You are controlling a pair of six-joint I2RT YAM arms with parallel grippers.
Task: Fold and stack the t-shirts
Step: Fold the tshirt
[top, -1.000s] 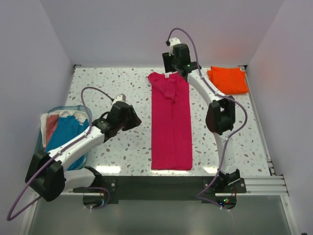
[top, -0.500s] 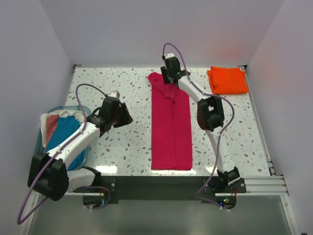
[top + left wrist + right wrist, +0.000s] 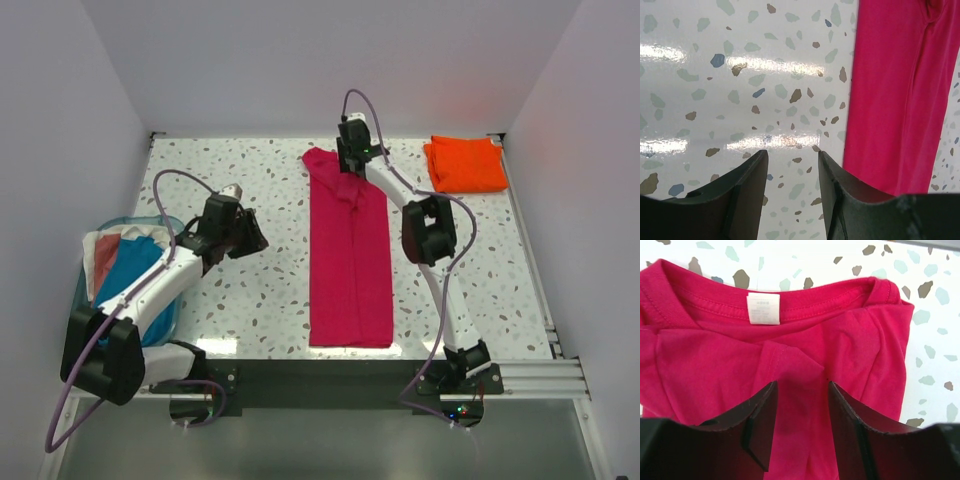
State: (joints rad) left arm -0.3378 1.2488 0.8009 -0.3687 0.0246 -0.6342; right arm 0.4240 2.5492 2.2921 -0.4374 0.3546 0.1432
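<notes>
Soft, limp pink t-shirt [image 3: 350, 270] looks best pinched at its collar [image 3: 810, 304], where the right claw [image 3: 801, 390] hangs half-open, empty; left claw [image 3: 791, 160] open, empty beside it.

Both arms move: right one comes in over the shirt, left one backs off.
Right gripper [image 3: 349, 165] moves down and slightly nearer from the far table edge and now hangs over the collar end of the magenta t-shirt [image 3: 348, 260], jaws apart above the cloth. Its elbow swings left. Left gripper [image 3: 250, 237] pulls back to the left, further from the shirt's left edge, and sits over the bare table [image 3: 270, 290] with its forearm drawn in.
</notes>
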